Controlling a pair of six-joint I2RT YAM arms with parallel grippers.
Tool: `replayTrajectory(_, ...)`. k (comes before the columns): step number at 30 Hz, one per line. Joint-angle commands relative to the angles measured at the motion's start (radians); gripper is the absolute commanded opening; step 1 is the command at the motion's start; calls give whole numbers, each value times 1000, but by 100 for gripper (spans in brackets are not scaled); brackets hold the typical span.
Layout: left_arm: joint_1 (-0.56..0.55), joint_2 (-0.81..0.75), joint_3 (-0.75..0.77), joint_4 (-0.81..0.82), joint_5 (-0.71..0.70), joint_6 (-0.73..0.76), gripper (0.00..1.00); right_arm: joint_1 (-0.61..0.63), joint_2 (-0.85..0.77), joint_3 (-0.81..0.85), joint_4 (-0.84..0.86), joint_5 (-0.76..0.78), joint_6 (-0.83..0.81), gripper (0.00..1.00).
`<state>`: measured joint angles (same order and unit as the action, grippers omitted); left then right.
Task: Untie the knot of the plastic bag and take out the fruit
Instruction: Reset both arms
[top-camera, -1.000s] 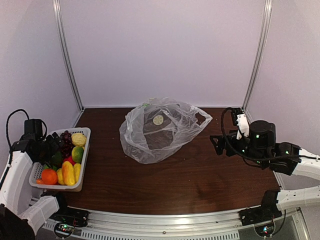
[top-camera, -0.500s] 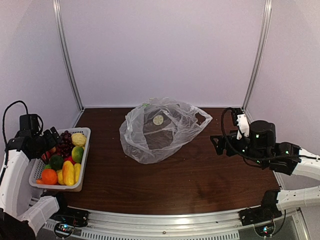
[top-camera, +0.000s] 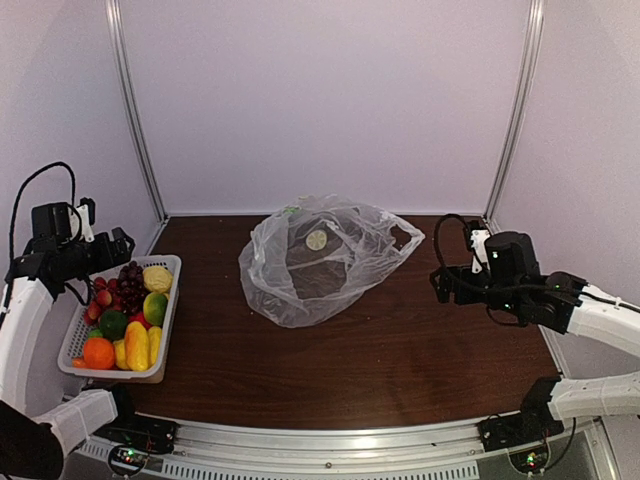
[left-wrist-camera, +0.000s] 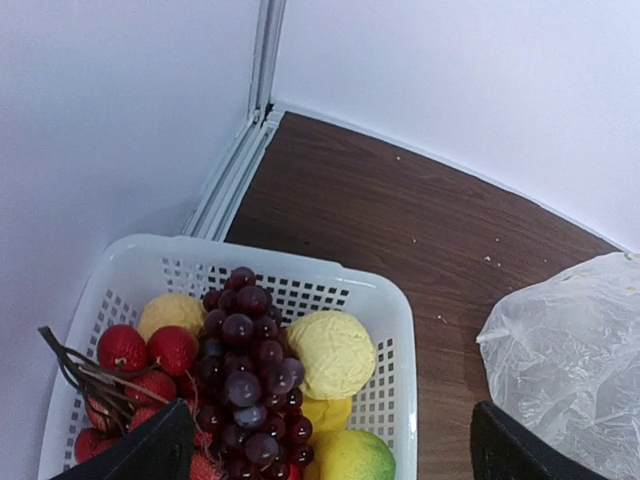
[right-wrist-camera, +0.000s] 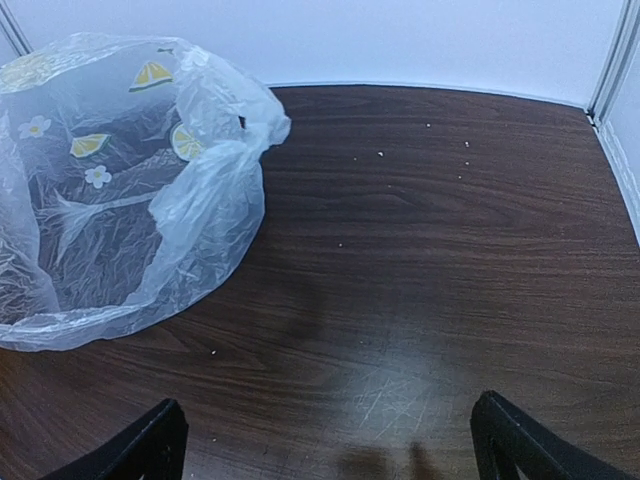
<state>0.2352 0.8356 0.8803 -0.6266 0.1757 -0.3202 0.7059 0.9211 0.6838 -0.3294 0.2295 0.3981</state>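
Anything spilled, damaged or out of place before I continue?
Nothing stands out. The plastic bag lies slack, open and apparently empty mid-table, and the fruit sits in the white basket. Only a few pale specks dot the table.

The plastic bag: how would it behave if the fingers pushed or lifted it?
The plastic bag is thin, wrinkled film, so it would probably sag and fold when lifted. The table shows through it and it looks empty, so it is likely very light and may crumple or slide if pushed.

Bright, even light; soft shadows.
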Motion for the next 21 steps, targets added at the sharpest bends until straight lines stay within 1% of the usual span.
replayTrajectory(1, 6, -21, 17, 110, 60, 130, 98, -119, -7, 13, -33, -88, 10, 100)
replayTrajectory(5, 6, -93, -41, 182, 68, 113, 98, -286, -46, -3, -27, -138, -8, 100)
replayTrajectory(8, 6, -151, -81, 224, 62, 104, 98, -389, -84, -17, -19, -157, -22, 100)
replayTrajectory(12, 6, -172, -119, 269, 131, 98, 98, -492, -150, -49, 21, -158, -33, 100)
replayTrajectory(14, 6, -169, -137, 290, 179, 93, 98, -524, -189, -72, 47, -145, -42, 100)
replayTrajectory(16, 3, -172, -149, 304, 200, 87, 98, -539, -224, -91, 69, -119, -51, 100)
replayTrajectory(21, -2, -195, -153, 302, 174, 112, 98, -540, -309, -131, 106, -68, -84, 100)
